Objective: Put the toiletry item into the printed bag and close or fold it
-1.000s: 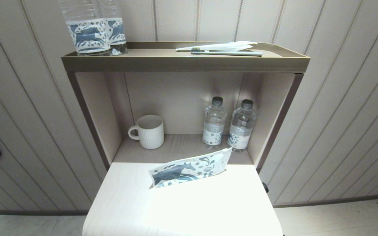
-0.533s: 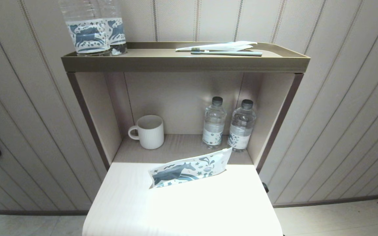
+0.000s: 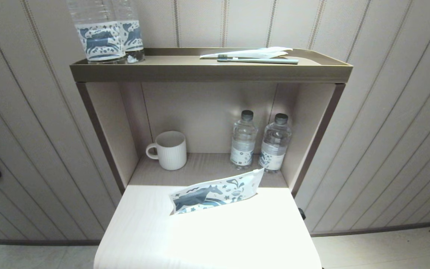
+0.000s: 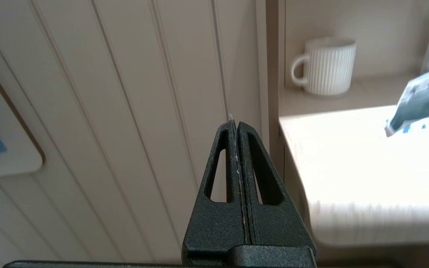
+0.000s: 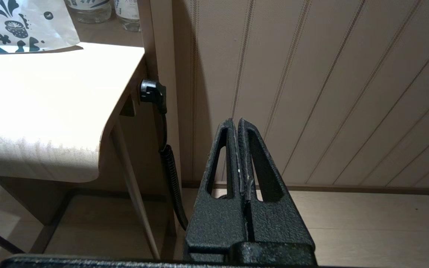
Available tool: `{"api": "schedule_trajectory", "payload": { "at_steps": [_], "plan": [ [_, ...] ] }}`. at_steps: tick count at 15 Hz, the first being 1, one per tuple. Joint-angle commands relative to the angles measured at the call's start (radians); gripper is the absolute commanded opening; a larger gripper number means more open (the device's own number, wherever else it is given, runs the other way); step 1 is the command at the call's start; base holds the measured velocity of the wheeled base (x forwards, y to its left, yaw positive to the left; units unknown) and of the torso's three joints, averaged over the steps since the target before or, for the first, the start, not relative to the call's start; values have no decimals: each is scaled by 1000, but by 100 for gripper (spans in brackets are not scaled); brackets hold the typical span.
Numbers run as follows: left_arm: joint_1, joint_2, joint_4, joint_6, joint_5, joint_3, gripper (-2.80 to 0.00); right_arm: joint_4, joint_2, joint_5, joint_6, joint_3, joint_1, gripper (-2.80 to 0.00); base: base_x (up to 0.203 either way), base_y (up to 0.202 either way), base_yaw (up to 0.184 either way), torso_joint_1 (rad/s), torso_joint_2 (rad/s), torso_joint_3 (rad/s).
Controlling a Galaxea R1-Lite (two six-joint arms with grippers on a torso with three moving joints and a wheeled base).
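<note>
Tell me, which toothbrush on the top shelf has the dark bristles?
The pale grey-green toothbrush, the one lying nearer the shelf's front edge. The white toothbrush lies just behind it, by the white wrapper.

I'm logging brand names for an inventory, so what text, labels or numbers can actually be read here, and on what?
No words or numbers can be read.
Flat white pouch on the pale table: only a dark blue horse, flowers and stars.
Two clear bottles on the top tray: blue horse pattern, no words.
Two small dark-capped bottles in the niche: label print too small.

Matt pale wood-grain table point(image 3: 207, 239); rough black tool point(image 5: 237, 123).
</note>
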Motion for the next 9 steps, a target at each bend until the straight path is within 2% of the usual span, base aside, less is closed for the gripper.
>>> {"api": "schedule_trajectory", "payload": {
  "at_steps": [1, 6, 9],
  "plan": [
    [0, -3, -32, -11, 2, 0, -280, 4, -5, -1, 2, 1, 0, -280, 0, 0, 0, 0, 0, 0],
    [-1, -2, -27, -13, -3, 0, -280, 4, -5, -9, 15, 1, -2, -280, 0, 0, 0, 0, 0, 0],
    [-1, -2, -29, -41, 4, 0, -280, 4, -5, -4, 15, 1, -2, -280, 0, 0, 0, 0, 0, 0]
  ]
}}
